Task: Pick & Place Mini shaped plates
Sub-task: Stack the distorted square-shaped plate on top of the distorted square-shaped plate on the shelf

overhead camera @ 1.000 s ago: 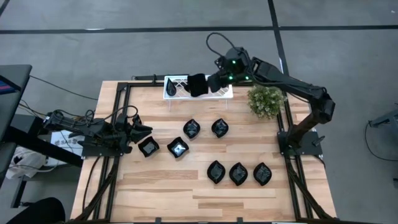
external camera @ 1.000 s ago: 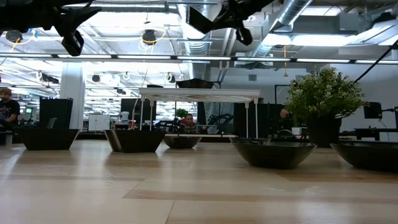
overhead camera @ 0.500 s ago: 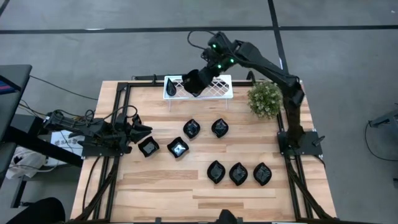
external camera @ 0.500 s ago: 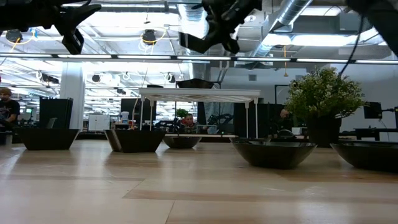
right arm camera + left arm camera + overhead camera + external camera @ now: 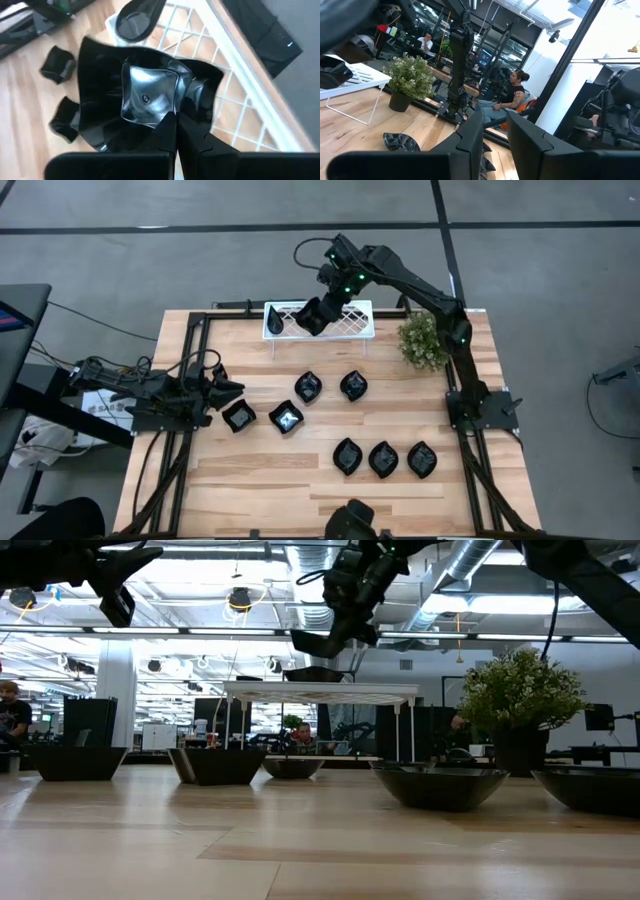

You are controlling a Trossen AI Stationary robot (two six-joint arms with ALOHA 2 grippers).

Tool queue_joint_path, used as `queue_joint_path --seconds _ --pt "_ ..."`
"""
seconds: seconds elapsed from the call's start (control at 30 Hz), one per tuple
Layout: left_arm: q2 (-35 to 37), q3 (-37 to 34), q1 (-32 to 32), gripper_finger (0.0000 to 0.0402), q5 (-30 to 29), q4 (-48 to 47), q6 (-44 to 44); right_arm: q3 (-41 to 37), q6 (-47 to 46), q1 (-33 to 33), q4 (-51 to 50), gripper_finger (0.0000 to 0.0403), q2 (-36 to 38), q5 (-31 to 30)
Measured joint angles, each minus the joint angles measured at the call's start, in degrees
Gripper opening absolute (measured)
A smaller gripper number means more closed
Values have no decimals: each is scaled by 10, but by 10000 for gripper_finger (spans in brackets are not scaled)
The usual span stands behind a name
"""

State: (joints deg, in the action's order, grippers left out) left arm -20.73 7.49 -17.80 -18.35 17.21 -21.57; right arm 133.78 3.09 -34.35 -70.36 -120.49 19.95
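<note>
High view: right gripper (image 5: 318, 313) is over the white lattice tray (image 5: 352, 326) at the bench's far edge, clamped on one black mini plate (image 5: 311, 316). A slim teardrop plate (image 5: 272, 317) already lies at the tray's left end. Potted plant (image 5: 423, 341) stands near the far right corner. Seven more plates on the wood: two toward the left edge (image 5: 239, 416), two mid-bench (image 5: 308, 387), and a row of three (image 5: 383, 459) toward the near right. Left gripper (image 5: 226, 389) is parked high at the left edge, just beside the leftmost plate, holding nothing I can see. A dark rounded shape (image 5: 350, 520) pokes in at the near edge; can't tell what it is.

Low view adds height: the held plate (image 5: 322, 641) hangs clear above the tray top (image 5: 320, 692), not touching. The tray stands on thin legs.

Right wrist view settles the grip: fingers (image 5: 167, 135) are pinched shut on the rim of the glossy square-ish plate (image 5: 150, 97), lattice (image 5: 227, 95) directly under it, and the teardrop (image 5: 137, 17) beyond.

Left wrist view: own fingers (image 5: 470, 140) stand slightly apart with empty space between. It also shows the plant (image 5: 410, 77), one plate on the bench (image 5: 400, 141), and a seated person (image 5: 512, 97) in the room behind.
</note>
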Motion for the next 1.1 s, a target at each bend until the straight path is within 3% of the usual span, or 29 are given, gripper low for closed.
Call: queue_joint_path --seconds 0.53,1.1 --pt "0 0 0 88 0 0 -1 0 132 -13 28 0 -10 -22" --pt "0 0 0 88 0 5 0 0 131 -4 40 0 -32 -34"
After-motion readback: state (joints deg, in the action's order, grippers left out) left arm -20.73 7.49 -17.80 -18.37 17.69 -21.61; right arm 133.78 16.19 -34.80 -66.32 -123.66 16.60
